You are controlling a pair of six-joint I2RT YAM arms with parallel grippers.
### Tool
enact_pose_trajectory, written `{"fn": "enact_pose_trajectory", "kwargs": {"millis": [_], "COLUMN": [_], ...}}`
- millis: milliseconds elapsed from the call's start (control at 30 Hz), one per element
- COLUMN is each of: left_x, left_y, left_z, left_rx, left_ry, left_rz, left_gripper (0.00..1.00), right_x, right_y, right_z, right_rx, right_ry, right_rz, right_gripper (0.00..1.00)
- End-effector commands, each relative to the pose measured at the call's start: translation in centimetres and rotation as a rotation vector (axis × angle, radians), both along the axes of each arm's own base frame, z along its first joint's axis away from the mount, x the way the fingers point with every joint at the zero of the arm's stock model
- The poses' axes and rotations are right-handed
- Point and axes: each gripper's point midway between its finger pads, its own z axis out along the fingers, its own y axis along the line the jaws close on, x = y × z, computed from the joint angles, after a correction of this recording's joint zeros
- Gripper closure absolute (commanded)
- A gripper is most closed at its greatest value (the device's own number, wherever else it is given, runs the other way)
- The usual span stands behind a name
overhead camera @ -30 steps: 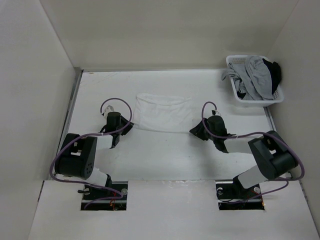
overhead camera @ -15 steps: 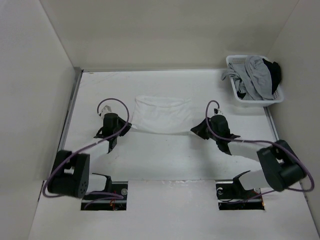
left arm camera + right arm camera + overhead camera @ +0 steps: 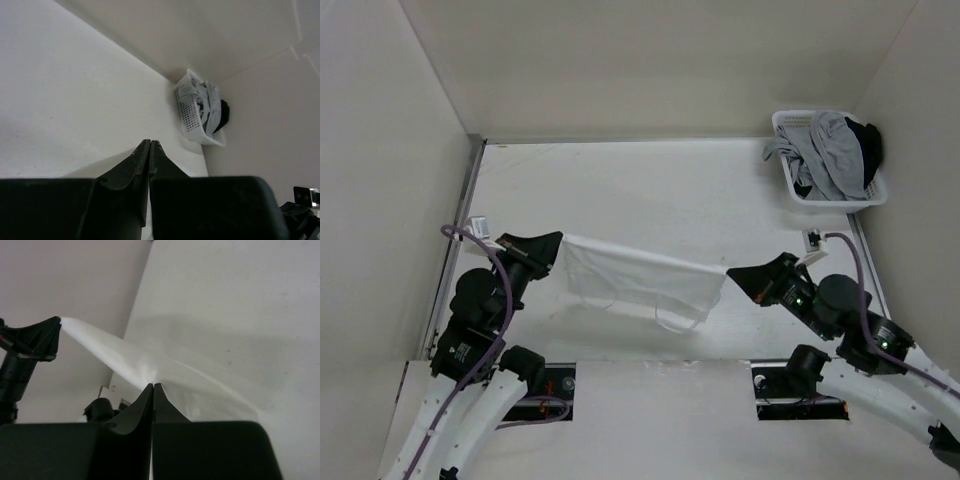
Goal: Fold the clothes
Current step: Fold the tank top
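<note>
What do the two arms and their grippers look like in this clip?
The left arm and right arm both have black joint housings and white links. A purple cable loops along each. The left gripper and right gripper are black, with fingers tapering to thin pointed tips.

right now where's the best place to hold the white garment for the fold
Grip the white garment by the two ends of its upper edge, one from each side: the left end effector pinches the left end, the right end effector the right. That edge runs taut between them and the rest hangs loose below.
</note>
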Motion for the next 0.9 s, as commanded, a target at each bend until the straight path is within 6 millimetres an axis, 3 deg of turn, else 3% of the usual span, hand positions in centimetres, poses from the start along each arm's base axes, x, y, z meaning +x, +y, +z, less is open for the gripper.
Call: {"fn": "enact_pose_trajectory", "kwargs": {"millis": [0, 100, 200, 333, 500, 633, 767, 867], "left_x": [-0.6, 0.1, 1.7, 5.4, 12.5, 17.5, 21.1, 22.0], "left_y": [0.4, -0.4, -0.8, -1.0, -0.5, -1.8, -2.4, -2.4], "left_z": [-0.9, -2.9, -5.7, -9.0, -12.9, -14.2, -15.1, -15.3], "left_rx": [0.045, 0.054, 0.083, 0.120, 0.140, 0.154, 0.164, 0.155], "left_ry": [0.072, 0.117, 0.181, 0.238, 0.308, 0.340, 0.348, 0.350], "left_rz": [0.018, 0.010, 0.021, 0.059, 0.123, 0.118, 0.126, 0.126], "left_gripper": [1.00, 1.00, 1.00, 1.00, 1.00, 1.00, 1.00, 1.00], "right_x": [-0.5, -0.1, 1.9, 7.2, 15.6, 21.5, 25.3, 26.1], "right_y": [-2.0, -0.7, 0.5, 1.2, 0.4, -0.5, -1.7, -2.3], "right_z": [0.3, 0.3, -1.0, -4.4, -8.5, -10.5, -11.9, -12.5], "right_rx": [-0.107, -0.167, -0.239, -0.251, -0.222, -0.226, -0.231, -0.236], "right_ry": [0.027, 0.009, 0.005, 0.051, 0.143, 0.207, 0.245, 0.260], "right_rz": [-0.080, -0.079, -0.097, -0.103, -0.139, -0.166, -0.201, -0.219], "right_gripper": [1.00, 0.99, 0.98, 0.98, 0.99, 0.99, 0.99, 0.99]}}
